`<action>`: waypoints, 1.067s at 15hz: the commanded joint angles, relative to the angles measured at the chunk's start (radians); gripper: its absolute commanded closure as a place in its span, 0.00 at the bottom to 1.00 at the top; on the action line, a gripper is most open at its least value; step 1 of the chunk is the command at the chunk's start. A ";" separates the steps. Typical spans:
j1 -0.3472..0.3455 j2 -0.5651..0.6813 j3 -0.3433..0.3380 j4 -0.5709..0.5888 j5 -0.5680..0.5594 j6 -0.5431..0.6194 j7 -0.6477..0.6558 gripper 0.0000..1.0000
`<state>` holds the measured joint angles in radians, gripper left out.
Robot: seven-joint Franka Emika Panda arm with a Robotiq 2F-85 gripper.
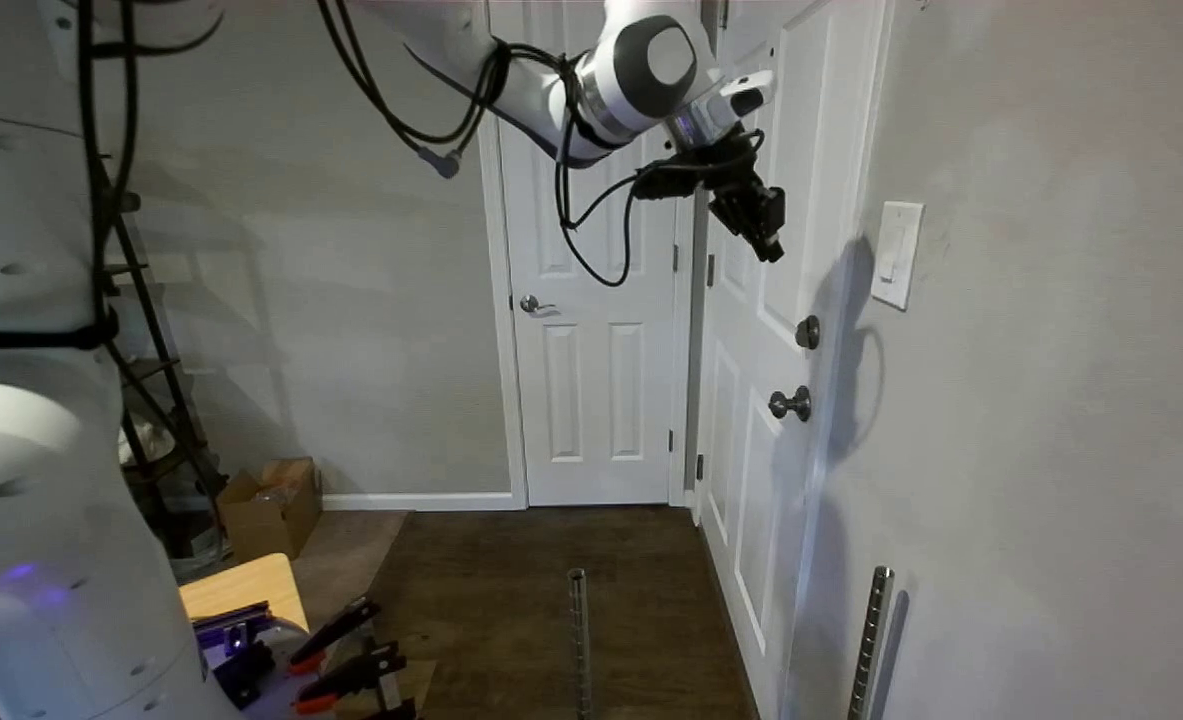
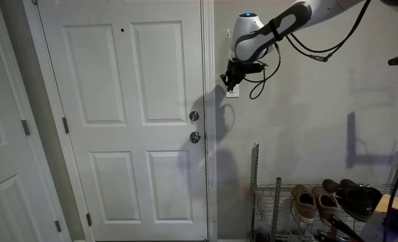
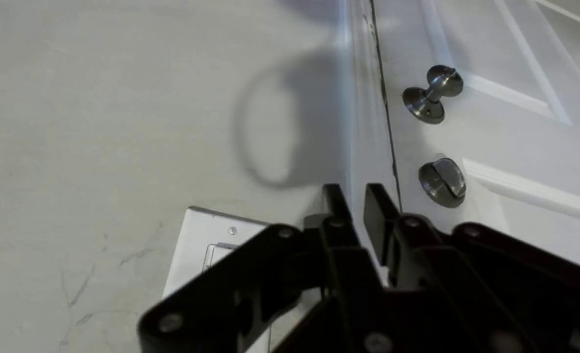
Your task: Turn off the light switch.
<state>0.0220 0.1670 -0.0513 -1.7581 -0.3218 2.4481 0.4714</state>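
The light switch is a white upright wall plate on the grey wall, to the right of the door frame. In an exterior view my black gripper covers its upper part, and only its lower part shows. In the wrist view the plate lies at the lower left, partly hidden behind the gripper's left linkage. My gripper hangs tilted downward in front of the door edge, apart from the plate. In the wrist view the gripper is partly open, with a narrow gap between its fingertips and nothing held.
A white door has a deadbolt and a round knob near its frame. A wire shoe rack with metal posts stands below. A second white door is at the back. Cables loop from the arm.
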 commanded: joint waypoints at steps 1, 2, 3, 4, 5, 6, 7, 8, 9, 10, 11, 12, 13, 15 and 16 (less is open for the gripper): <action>0.003 0.076 -0.039 0.076 -0.009 0.023 0.058 0.98; 0.004 0.089 -0.050 0.086 -0.005 0.024 0.068 1.00; 0.006 0.100 -0.059 0.094 0.000 0.025 0.078 0.98; 0.008 0.110 -0.067 0.103 0.002 0.029 0.084 0.97; 0.011 0.120 -0.076 0.111 -0.003 0.033 0.097 0.96; 0.014 0.130 -0.083 0.121 -0.006 0.039 0.103 0.96; 0.016 0.138 -0.088 0.129 -0.006 0.048 0.109 0.95; 0.020 0.147 -0.097 0.138 -0.013 0.061 0.117 0.95; 0.021 0.157 -0.104 0.148 -0.011 0.076 0.122 0.95; 0.023 0.165 -0.110 0.156 -0.009 0.086 0.129 0.96; 0.025 0.174 -0.119 0.165 -0.012 0.093 0.139 0.96; 0.024 0.180 -0.124 0.170 -0.008 0.099 0.144 0.96; 0.025 0.184 -0.131 0.172 -0.008 0.102 0.155 0.96; 0.024 0.191 -0.143 0.175 -0.004 0.103 0.170 0.96; 0.024 0.194 -0.148 0.175 -0.004 0.106 0.177 0.95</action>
<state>0.0330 0.3452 -0.1715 -1.5935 -0.3213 2.5274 0.6017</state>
